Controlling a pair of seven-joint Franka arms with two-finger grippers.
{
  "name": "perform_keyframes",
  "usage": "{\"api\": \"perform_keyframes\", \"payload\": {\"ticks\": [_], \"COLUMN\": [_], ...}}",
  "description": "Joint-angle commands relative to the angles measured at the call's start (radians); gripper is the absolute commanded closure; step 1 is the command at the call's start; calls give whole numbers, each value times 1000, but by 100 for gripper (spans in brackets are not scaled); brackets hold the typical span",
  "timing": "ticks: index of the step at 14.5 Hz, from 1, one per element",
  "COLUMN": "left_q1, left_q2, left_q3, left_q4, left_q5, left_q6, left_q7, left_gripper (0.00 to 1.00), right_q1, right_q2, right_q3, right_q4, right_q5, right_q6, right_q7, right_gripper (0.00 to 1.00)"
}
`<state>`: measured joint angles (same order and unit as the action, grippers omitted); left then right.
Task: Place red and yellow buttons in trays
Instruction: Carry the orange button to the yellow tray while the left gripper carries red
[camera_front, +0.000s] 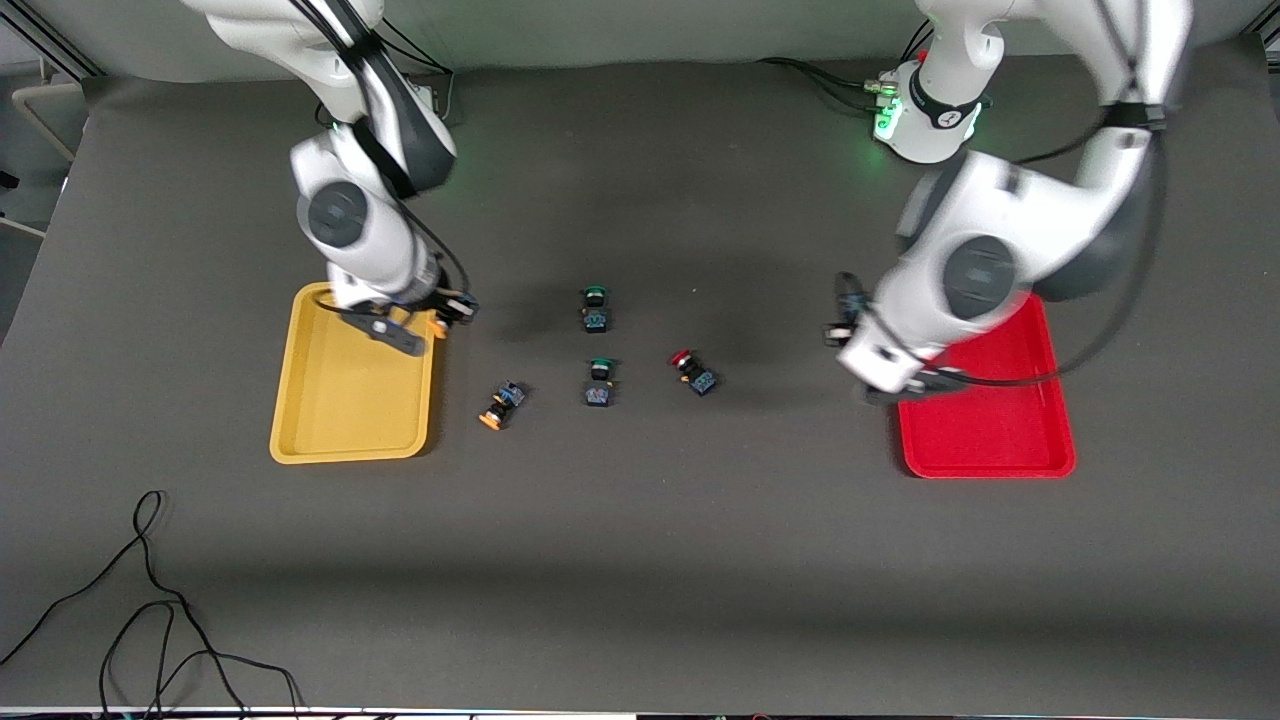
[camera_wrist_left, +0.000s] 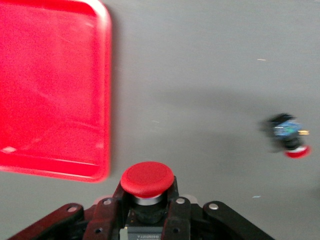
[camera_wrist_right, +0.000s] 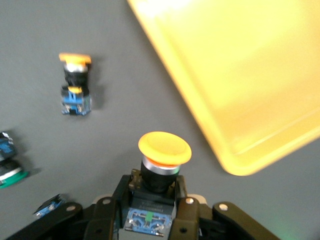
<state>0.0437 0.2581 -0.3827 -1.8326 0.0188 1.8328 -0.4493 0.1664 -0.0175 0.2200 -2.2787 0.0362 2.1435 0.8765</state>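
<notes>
My right gripper (camera_front: 445, 318) is shut on a yellow-capped button (camera_wrist_right: 164, 149) and hangs over the table, just beside the rim of the yellow tray (camera_front: 350, 440). The tray also shows in the right wrist view (camera_wrist_right: 240, 75). My left gripper (camera_front: 848, 320) is shut on a red-capped button (camera_wrist_left: 147, 179), over the table beside the red tray (camera_front: 985, 440). The tray also shows in the left wrist view (camera_wrist_left: 50, 85). A second yellow button (camera_front: 502, 405) and a second red button (camera_front: 693, 371) lie on their sides on the table between the trays.
Two green-capped buttons (camera_front: 596, 308) (camera_front: 600, 382) lie on their sides mid-table between the loose yellow and red ones. A black cable (camera_front: 150, 600) loops on the table nearest the front camera, at the right arm's end.
</notes>
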Motion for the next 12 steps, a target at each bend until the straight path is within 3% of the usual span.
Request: {"api": "perform_keyframes", "payload": {"ticks": [1, 3, 5, 9, 10, 11, 12], "left_q1": [145, 208, 246, 249, 248, 246, 243], "left_q2": [-19, 24, 100, 217, 223, 222, 211], "left_q3": [-15, -15, -13, 21, 24, 24, 22], "left_q4": [-79, -124, -184, -223, -221, -214, -211], "left_q5": [22, 84, 157, 256, 256, 256, 256], "left_q6": [25, 148, 325, 515, 517, 504, 488], "left_q7": [212, 270, 296, 276, 277, 284, 287], "left_gripper": [85, 85, 84, 81, 62, 11, 0], "right_q1": [-2, -2, -2, -2, -2, -1, 1], "right_q2": [-126, -185, -194, -154, -121, -75, -34], "right_q3": [-135, -238, -297, -392, -412, -413, -412], "right_q4": [5, -1, -30, -198, -218, -226, -234], "right_q5": [23, 74, 77, 77, 77, 77, 77], "right_q6": [-98, -141, -148, 59, 102, 136, 180], "right_q7": [-179, -305, -370, -508, -528, -533, -531], "right_gripper": [81, 81, 81, 81, 81, 81, 81]}}
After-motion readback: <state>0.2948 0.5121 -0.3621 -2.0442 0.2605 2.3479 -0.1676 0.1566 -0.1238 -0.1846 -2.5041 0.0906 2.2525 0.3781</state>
